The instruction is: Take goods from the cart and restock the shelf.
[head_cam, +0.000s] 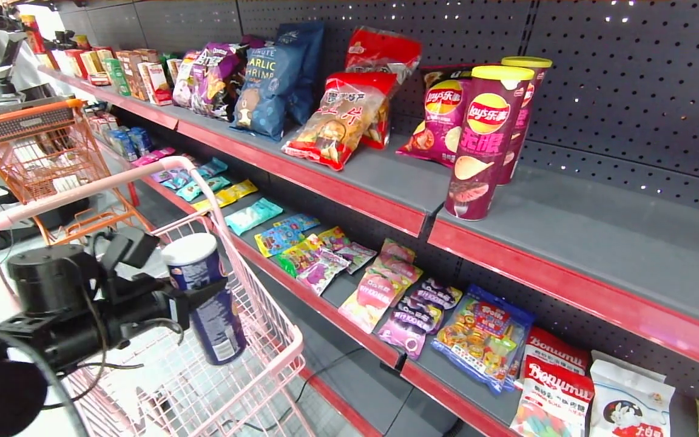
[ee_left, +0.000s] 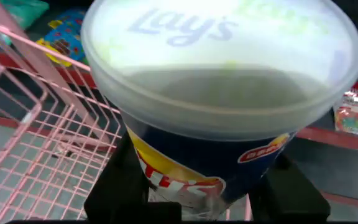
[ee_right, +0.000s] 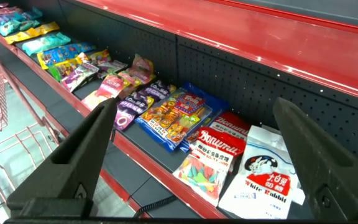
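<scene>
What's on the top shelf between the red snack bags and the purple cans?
Head view: one purple chip bag leans between the red snack bags and the purple cans; the top shelf in front of it is bare.

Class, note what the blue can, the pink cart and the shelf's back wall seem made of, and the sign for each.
Can: probably cardboard tube, glossy printed wrap; lid looks translucent plastic.
Cart: metal wire and tube, glossy pink coating, judging by its thin welded grid.
Back wall: likely sheet metal, matte dark grey, punched with rows of holes.
</scene>
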Controlling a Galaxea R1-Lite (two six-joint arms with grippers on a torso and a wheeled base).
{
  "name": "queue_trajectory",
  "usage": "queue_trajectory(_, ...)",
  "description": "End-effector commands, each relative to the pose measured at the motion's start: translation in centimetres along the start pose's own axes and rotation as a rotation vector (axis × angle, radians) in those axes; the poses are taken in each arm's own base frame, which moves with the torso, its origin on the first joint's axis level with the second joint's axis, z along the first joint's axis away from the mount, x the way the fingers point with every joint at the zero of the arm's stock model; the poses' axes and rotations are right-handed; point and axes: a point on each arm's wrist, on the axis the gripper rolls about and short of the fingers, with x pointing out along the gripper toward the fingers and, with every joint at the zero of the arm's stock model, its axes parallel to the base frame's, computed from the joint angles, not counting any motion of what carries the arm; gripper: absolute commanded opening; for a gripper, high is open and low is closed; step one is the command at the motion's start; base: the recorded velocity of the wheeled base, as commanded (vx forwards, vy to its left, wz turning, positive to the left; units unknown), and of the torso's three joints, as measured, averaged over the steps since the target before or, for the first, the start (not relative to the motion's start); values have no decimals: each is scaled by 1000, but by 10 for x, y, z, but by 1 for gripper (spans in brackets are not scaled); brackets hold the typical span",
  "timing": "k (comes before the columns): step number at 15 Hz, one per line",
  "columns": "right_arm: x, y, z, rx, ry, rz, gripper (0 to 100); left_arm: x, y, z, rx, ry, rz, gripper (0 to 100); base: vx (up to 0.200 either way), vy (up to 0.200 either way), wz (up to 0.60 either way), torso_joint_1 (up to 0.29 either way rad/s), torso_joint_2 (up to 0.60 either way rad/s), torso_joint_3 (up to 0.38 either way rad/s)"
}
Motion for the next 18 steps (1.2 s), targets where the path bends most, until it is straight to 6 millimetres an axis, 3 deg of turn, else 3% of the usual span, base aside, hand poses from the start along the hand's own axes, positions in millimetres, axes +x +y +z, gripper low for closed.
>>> queue_trajectory(1,0,0,0,1,2,1,100,-113,-45,65,51,-180,76,0,0,0,0,0,0,0)
queue_trajectory(4,0,0,0,0,0,1,100,-165,-79,79,69,-209,83,0,0,0,0,0,0,0)
queue_trajectory(7,0,0,0,0,2,1,100,-190,-93,79,124,-276,170,0,0,0,0,7,-20,-12)
queue_trajectory(10,0,0,0,0,2,1,100,-200,-96,68,111,-300,309,0,0,0,0,147,-386,-233)
queue_trajectory(18,0,0,0,1,0,1,100,-222,-110,43,87,-262,380,0,0,0,0,213,-509,-305)
